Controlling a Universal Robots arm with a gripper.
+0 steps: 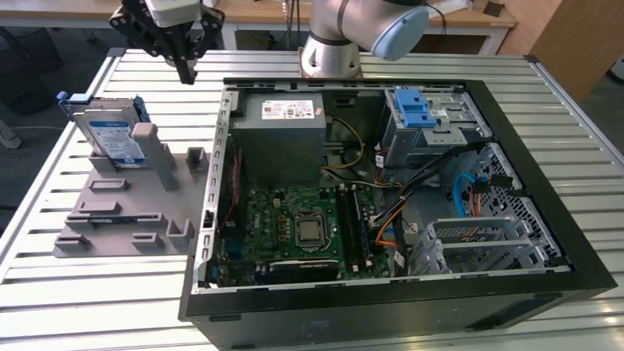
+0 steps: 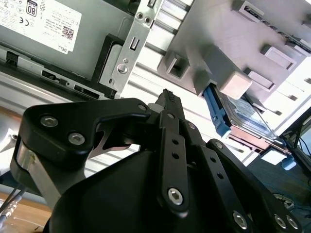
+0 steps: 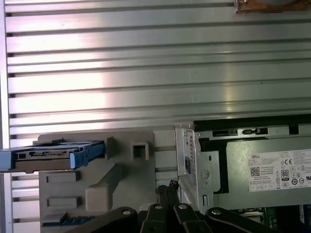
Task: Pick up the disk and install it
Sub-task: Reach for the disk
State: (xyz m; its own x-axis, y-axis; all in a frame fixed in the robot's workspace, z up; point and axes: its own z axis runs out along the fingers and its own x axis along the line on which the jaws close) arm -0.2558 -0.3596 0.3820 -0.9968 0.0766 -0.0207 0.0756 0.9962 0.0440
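A robotics lab is indicated by a slatted aluminium table (image 1: 88, 292) on which a robot arm (image 1: 337, 44) is mounted and an opened computer case (image 1: 390, 311) and grey fixture (image 1: 117, 223) are laid out.

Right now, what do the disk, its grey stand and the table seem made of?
The disk: silvery, apparently metal body, glossy label, blue frame probably plastic. The grey stand: matte, likely plastic, moulded shapes. The table: ribbed bright slats reflecting light, probably aluminium.
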